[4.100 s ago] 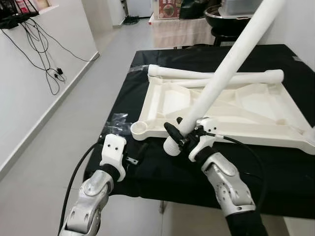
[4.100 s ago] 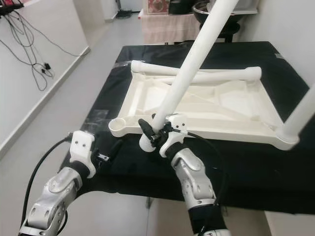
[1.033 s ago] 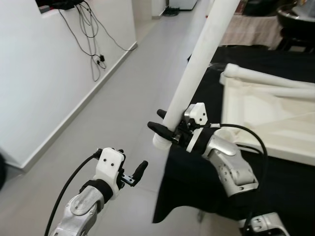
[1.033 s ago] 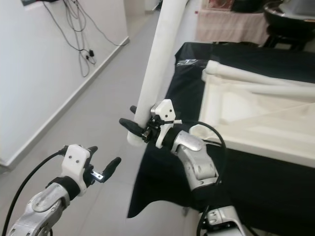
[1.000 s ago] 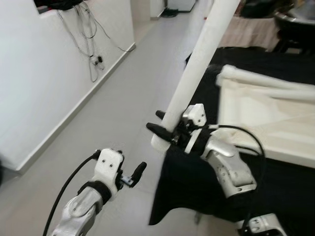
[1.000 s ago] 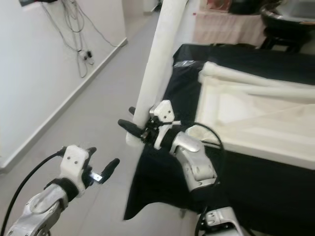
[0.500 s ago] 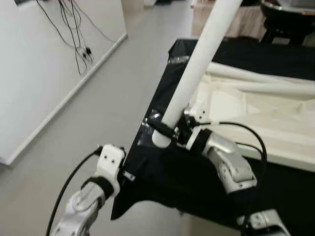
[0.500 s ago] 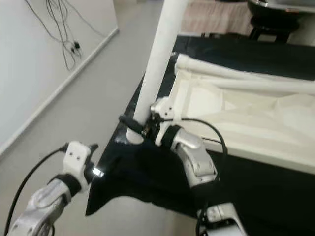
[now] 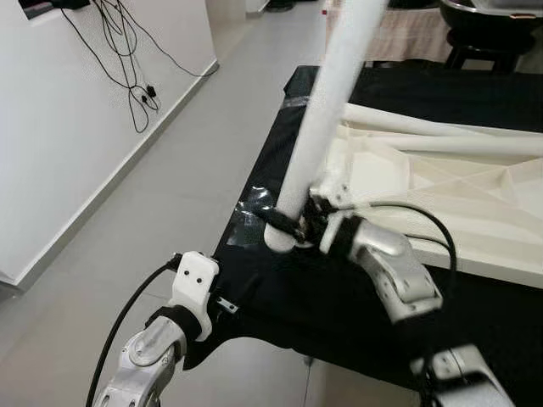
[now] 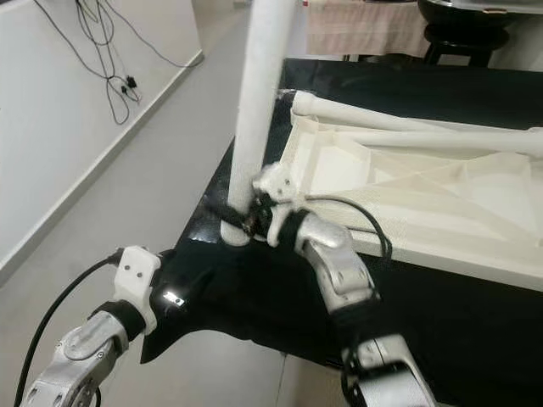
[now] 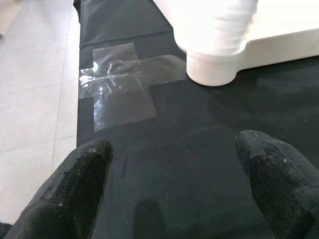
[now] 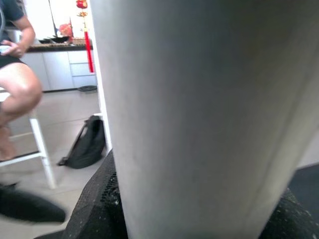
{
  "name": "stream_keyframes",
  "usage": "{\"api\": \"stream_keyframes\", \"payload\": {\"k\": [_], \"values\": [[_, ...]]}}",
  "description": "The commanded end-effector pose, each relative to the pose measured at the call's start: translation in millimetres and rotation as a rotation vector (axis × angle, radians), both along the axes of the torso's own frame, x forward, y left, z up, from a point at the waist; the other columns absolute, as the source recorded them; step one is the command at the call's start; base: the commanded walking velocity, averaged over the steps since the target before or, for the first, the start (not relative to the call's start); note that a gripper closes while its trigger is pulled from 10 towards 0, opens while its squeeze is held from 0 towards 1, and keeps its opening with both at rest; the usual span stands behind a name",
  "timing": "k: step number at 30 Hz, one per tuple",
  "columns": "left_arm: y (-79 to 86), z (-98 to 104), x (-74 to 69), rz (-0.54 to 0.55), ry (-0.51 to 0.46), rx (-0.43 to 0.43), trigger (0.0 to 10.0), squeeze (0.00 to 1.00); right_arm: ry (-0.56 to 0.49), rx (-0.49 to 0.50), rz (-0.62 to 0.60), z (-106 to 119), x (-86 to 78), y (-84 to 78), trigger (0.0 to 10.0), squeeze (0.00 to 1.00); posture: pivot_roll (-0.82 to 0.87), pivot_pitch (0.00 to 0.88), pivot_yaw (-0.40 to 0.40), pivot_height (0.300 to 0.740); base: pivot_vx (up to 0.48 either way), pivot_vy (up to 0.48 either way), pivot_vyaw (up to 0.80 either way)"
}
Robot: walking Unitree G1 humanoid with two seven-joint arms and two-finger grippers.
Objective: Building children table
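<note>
The long white plastic table leg [image 9: 327, 119] runs out of the top edge of both eye views, so its upper end is not seen, and its upper part is blurred. Its lower end hides the corner socket of the upturned cream plastic table top [image 10: 441, 212], which is cut by the right edge. The right tool [image 9: 293, 229] is mostly covered by the leg; its black fingers [image 12: 94, 209] show only at the sides in the right wrist view. A seated person [image 12: 15, 74] is cut by that picture's edge. The left tool's fingers lie dark against the black-covered bench [image 10: 509, 339] in the eye views.
</note>
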State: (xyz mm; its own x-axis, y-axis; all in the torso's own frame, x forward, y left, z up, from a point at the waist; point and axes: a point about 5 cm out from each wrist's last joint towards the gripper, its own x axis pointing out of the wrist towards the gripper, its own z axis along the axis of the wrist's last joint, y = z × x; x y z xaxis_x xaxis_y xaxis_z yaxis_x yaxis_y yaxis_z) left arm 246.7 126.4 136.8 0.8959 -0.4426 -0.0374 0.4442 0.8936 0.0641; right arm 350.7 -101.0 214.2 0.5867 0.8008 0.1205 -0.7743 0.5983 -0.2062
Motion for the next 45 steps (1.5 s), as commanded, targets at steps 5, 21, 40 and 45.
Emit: {"api": "stream_keyframes", "payload": {"k": [5, 21, 40, 45], "values": [[-2.2, 2.7, -5.5, -0.029, -0.014, 0.036, 10.0, 0.00, 0.008, 0.034, -0.090, 14.5, 20.9, -14.8, 10.0, 0.00, 0.00, 0.190, 0.043, 0.740, 0.000, 0.000, 0.00], [-9.6, 15.2, -13.8, -0.126, -0.084, 0.113, 10.0, 0.00, 0.016, 0.010, 0.252, 33.6, 19.6, -35.6, 10.0, 0.00, 0.05, 0.323, 0.038, 0.740, 0.000, 0.000, 0.00], [-9.0, 14.0, -32.7, -0.172, -0.064, 0.116, 10.0, 0.00, -0.045, -0.150, 0.461, 65.6, 16.9, -54.1, 10.0, 0.00, 0.07, 0.365, 0.050, 0.740, 0.000, 0.000, 0.00], [-9.8, 13.4, -34.6, -0.176, -0.059, 0.112, 10.0, 0.00, -0.036, -0.186, 0.478, 68.1, 17.1, -59.6, 10.0, 0.00, 0.06, 0.368, 0.043, 0.740, 0.000, 0.000, 0.00]]}}
